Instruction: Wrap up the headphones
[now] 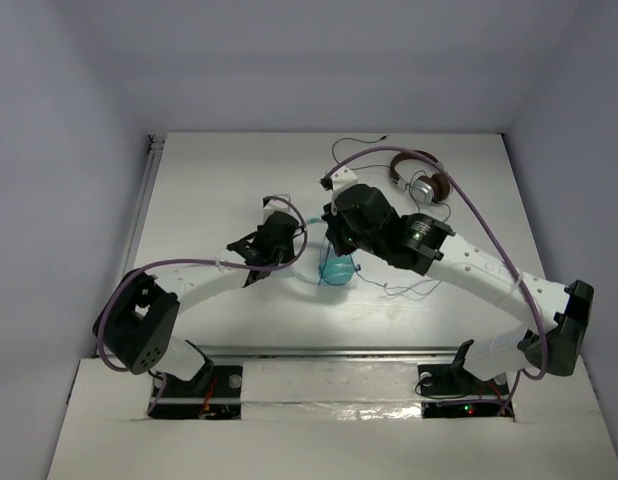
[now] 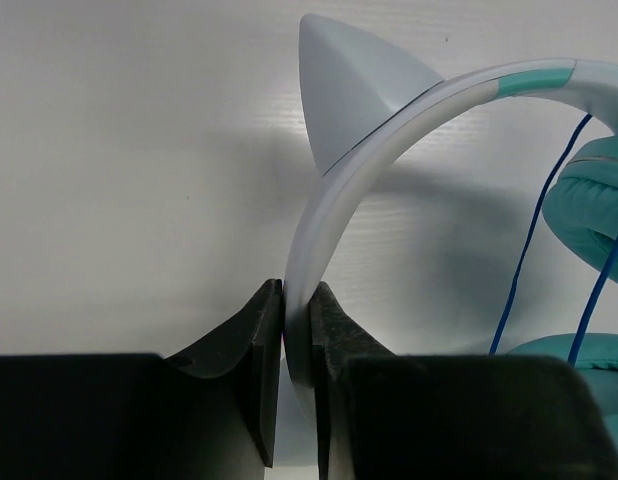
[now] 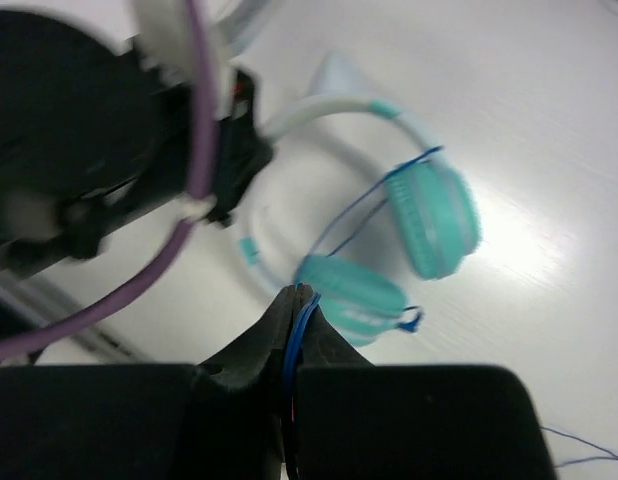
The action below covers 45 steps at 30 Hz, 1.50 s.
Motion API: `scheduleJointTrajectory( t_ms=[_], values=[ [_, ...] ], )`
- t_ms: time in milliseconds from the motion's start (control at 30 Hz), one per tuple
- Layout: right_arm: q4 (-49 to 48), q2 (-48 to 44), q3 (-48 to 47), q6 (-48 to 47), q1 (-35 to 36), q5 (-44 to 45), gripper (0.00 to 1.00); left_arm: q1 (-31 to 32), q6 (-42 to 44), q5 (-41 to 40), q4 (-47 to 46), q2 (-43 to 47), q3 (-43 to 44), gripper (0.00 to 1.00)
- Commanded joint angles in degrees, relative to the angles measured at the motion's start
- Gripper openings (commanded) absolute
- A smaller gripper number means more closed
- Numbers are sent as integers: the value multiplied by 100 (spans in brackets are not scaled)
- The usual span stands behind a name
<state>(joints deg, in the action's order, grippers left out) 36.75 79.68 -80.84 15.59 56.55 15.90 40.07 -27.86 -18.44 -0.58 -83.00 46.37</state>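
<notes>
The headphones (image 1: 336, 270) have teal ear cups (image 3: 429, 215), a pale headband (image 2: 334, 190) with a cat-ear point, and a thin blue cable (image 2: 524, 255). They sit at the table's middle. My left gripper (image 2: 296, 300) is shut on the headband, shown edge-on between the jaws; in the top view it (image 1: 274, 240) is left of the cups. My right gripper (image 3: 301, 300) is shut on the blue cable (image 3: 364, 205), held above the cups; in the top view it (image 1: 339, 245) is directly over them. Loose cable (image 1: 404, 290) trails to the right.
Brown-and-silver headphones (image 1: 421, 182) with a black cable lie at the back right of the table. The table's left edge rail (image 1: 139, 215) runs beside the left arm. The right arm's purple cable (image 1: 479, 215) arcs over the back right.
</notes>
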Motion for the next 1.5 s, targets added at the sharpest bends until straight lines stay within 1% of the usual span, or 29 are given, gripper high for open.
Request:
scheduleJointTrajectory(
  t_ms=[0,67,133,200,267,367,467,600,700,767,800,900,933,967,1000,1033,1067,1133,1167,1200,1233,1267,1300,1333,1367,1400,1433,1467],
  values=[
    [-133,82,-125,-338,-232,563,0,106,-53,252,-294,627,-128,0],
    [-203,170,-134,-390,-302,1028,0,106,-88,262,-198,898,-303,0],
    [-265,267,-117,-487,-443,1117,0,106,-71,349,-127,1040,-374,0],
    [-537,337,-90,-540,-601,1196,0,106,-1,595,13,1137,-348,0],
    [-730,416,-99,-636,-671,1170,0,220,61,788,188,1172,-322,0],
    [-897,653,-134,-803,-803,1179,0,378,157,797,478,1190,-199,0],
    [-1038,821,-187,-874,-909,1073,0,378,315,1034,716,1137,12,0],
    [-1188,900,-169,-918,-1137,1029,4,378,465,1351,779,1207,118,0],
    [-1320,786,14,-778,-1410,452,9,378,544,1588,779,1234,214,0],
    [-1477,646,155,-690,-1550,161,10,309,614,1816,753,1277,250,0],
    [-1539,497,243,-637,-1716,-6,15,308,641,2043,761,1295,267,0],
    [-1934,285,665,-286,-2095,-534,15,89,799,2589,770,1427,346,0],
    [-2048,172,770,-85,-2200,-936,15,88,852,2713,805,1453,407,0],
    [-2275,136,963,4,-2306,-1192,15,27,939,3001,848,1506,443,0],
    [-2417,109,1052,75,-2411,-1421,14,27,1079,3134,875,1524,478,0],
    [-2523,101,1122,214,-2560,-1832,14,27,1115,3214,928,1559,557,0],
    [-2585,109,1166,277,-2562,-1923,14,27,1142,3267,1015,1611,592,0],
    [-2795,83,1342,443,-2684,-2142,14,-175,1133,3451,1016,1708,628,0],
    [-3127,-13,1464,514,-2685,-2248,14,-254,1125,3748,972,1821,636,0],
    [-3304,-57,1735,567,-2746,-2362,15,-385,1107,3873,963,1875,654,0],
    [-3471,-119,1877,715,-2746,-2659,15,-447,1081,3961,954,1919,715,0],
    [-3839,-198,2018,813,-2886,-2802,15,-500,1081,4127,963,1989,768,0],
    [-3990,-225,2132,901,-2948,-2951,15,-562,1089,4207,989,1998,829,0],
    [-4174,-242,2412,1075,-3018,-3422,16,-693,1098,4269,1024,1998,969,0],
    [-4594,-268,2563,1182,-3158,-3662,19,-781,1133,4374,1068,1990,1040,0],
    [-4781,-330,2703,1270,-3159,-3830,24,-869,1133,4427,1069,1981,1110,0],
    [-4878,-356,2888,1384,-3246,-3988,34,-1061,1116,4471,1086,1981,1233,0],
    [-5010,-383,2950,1411,-3299,-4016,39,-1150,1098,4663,1060,1963,1286,0]
  ],
)
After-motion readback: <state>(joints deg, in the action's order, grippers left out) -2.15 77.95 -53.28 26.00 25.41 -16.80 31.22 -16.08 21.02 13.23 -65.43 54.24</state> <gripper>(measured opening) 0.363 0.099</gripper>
